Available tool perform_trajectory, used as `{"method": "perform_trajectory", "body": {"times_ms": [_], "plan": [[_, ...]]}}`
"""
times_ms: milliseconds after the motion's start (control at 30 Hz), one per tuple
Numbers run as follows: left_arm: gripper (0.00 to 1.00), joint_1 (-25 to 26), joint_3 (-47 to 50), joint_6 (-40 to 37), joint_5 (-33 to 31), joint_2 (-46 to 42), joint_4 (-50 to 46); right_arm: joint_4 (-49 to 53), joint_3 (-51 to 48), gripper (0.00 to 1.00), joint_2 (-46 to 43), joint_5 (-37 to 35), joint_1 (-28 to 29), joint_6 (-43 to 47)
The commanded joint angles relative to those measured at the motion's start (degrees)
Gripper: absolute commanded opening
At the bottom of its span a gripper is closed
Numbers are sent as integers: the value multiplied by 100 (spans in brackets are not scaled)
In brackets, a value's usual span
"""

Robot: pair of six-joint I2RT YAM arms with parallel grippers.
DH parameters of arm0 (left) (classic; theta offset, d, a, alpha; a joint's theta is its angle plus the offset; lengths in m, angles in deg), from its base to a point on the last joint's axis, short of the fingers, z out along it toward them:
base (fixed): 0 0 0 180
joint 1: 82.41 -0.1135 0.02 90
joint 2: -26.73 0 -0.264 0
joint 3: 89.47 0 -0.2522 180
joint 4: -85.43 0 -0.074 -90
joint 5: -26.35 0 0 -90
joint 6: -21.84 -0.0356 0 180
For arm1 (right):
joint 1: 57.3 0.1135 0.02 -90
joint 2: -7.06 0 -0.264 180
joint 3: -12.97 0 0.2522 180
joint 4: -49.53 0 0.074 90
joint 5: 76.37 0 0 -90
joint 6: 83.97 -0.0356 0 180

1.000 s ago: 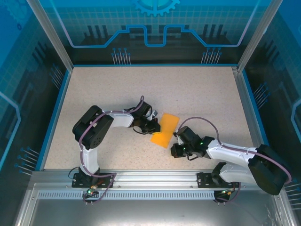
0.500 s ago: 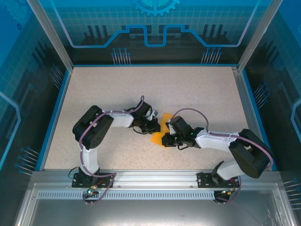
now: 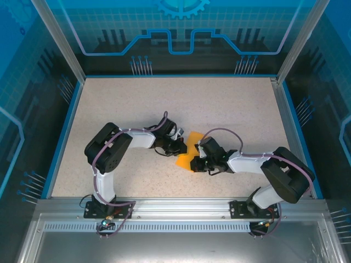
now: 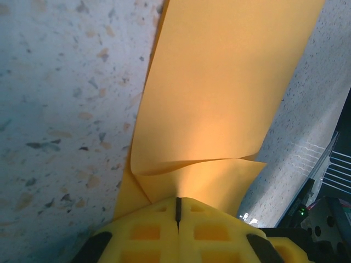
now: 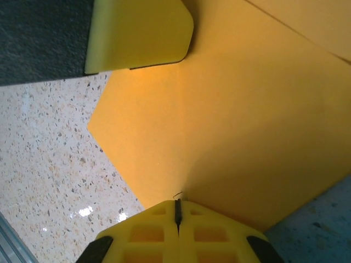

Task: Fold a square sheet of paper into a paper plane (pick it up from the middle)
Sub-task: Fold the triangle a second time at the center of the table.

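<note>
The square sheet of paper point(image 3: 184, 161) is orange-yellow and lies on the speckled table near its middle, with one part folded back in a loose curl point(image 4: 219, 98). My left gripper point(image 3: 180, 147) is shut, and its tips point(image 4: 177, 198) rest on the sheet's left side, with paper spreading out on both sides under them. My right gripper point(image 3: 197, 159) is shut too, its tips point(image 5: 177, 201) set down on the flat sheet point(image 5: 247, 109) from the right. In the right wrist view, one of the left gripper's yellow fingers point(image 5: 137, 35) lies at the sheet's far corner.
The beige speckled tabletop point(image 3: 137, 104) is bordered by a blue rim point(image 3: 63, 131) and glass walls. An aluminium rail point(image 3: 175, 205) carrying both arm bases runs along the near edge. The two arms meet over the sheet, their wrists almost touching.
My right arm has swung left from beside the sheet and now has its shut tips on the paper, covering its right part. The left arm has not moved.
</note>
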Motion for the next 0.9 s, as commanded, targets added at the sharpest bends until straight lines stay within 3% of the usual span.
{"method": "perform_trajectory", "body": {"times_ms": [0,333,867], "plan": [[4,-227,119,10,-155,183,-48,709,-282,2,-74,21,91,90],[4,-315,-223,-96,-89,262,-289,976,-419,2,-221,-100,426,1],[6,-327,-1032,-687,-536,288,-1292,742,-719,2,-325,-91,580,-234]]}}
